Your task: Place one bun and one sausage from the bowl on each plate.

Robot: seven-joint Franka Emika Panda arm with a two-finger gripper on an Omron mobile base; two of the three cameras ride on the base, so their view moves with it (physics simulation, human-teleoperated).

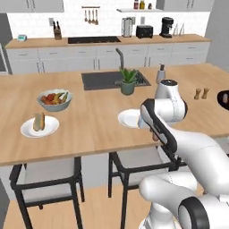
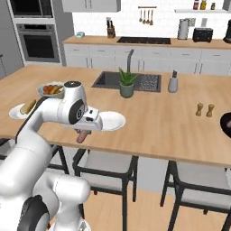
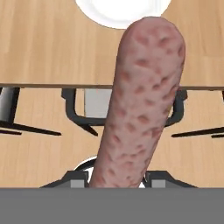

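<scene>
A mottled pink sausage (image 3: pixel 142 100) fills the gripper's (image 3: pixel 117 178) closed fingers, seemingly beside the white plate (image 3: pixel 118 13).

Arm bent low at left of right base view, gripper (image 2: pixel 81 133) pointing down, fingers clamped on sausage (image 3: pixel 140 105).

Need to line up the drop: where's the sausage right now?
The sausage is clamped in the claw, hanging past the counter's near edge, just short of the empty plate.
</scene>
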